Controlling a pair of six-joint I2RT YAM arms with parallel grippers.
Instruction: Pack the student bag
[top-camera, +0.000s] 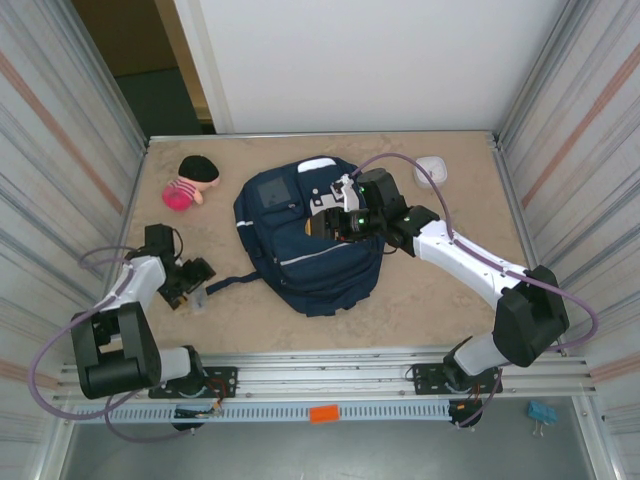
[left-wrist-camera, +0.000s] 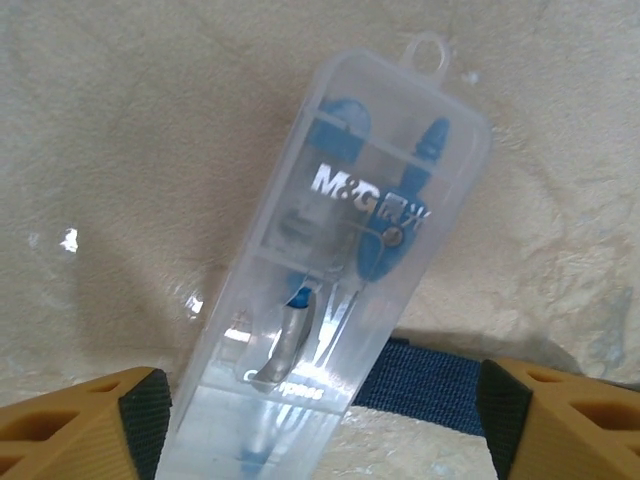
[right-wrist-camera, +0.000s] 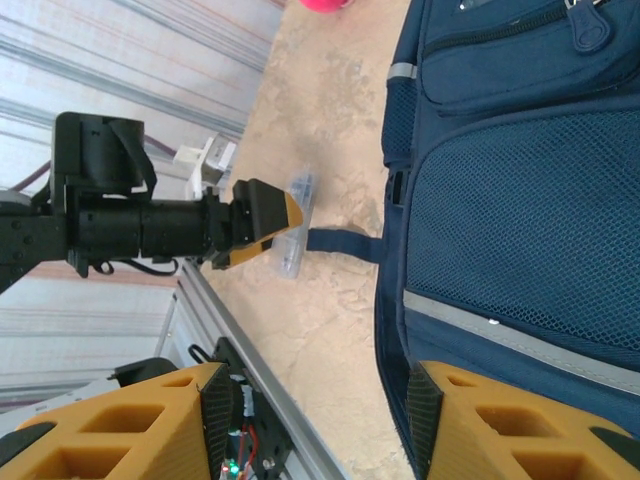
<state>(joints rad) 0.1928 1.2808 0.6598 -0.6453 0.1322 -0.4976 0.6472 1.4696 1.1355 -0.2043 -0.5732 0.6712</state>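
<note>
On a beige table (top-camera: 440, 300), top view: navy student bag (top-camera: 310, 250) lay flat at centre, front pocket up. Right gripper (top-camera: 333, 203) hovered over its upper part. Left gripper (top-camera: 190, 285) sat at near left over a clear case (top-camera: 198, 300). Pink toy (top-camera: 190, 183) at far left, small white tub (top-camera: 430, 168) at far right.

Left wrist view: jaws wide, either side of the case w/ a compass set (left-wrist-camera: 385, 225) inside; gap at the right-hand pad. Blue strap (left-wrist-camera: 420, 378) just beside it.

Right wrist view: jaws partly apart, nothing between; bag on the right.

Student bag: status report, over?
Left end effector open, straddling clear compass case. Right end effector open over student bag. Bag strap reaches case.
</note>
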